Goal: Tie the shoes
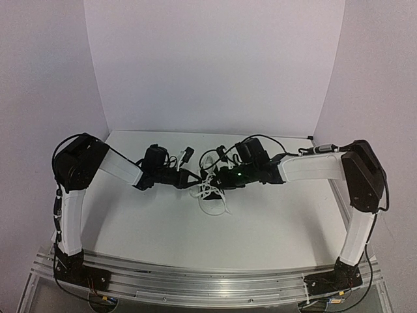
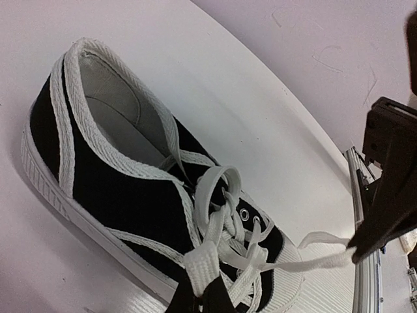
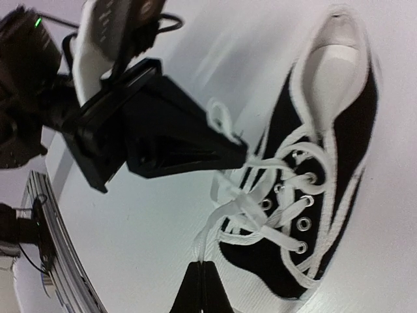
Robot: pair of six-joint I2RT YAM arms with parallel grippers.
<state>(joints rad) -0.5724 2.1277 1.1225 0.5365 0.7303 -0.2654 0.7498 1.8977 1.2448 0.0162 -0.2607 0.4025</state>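
Note:
The black sneaker with white toe cap and white laces lies on the table between my two grippers. In the left wrist view the sneaker lies on its sole, and my left gripper is shut on a flat loop of white lace over the eyelets. My right gripper is shut on another lace strand stretched out from the sneaker near the toe. The left gripper shows there pinching its loop. In the top view the left gripper and right gripper sit close together above the shoe.
The white table has white walls behind and to both sides. A metal rail with the arm bases runs along the near edge. Black cables hang over both wrists.

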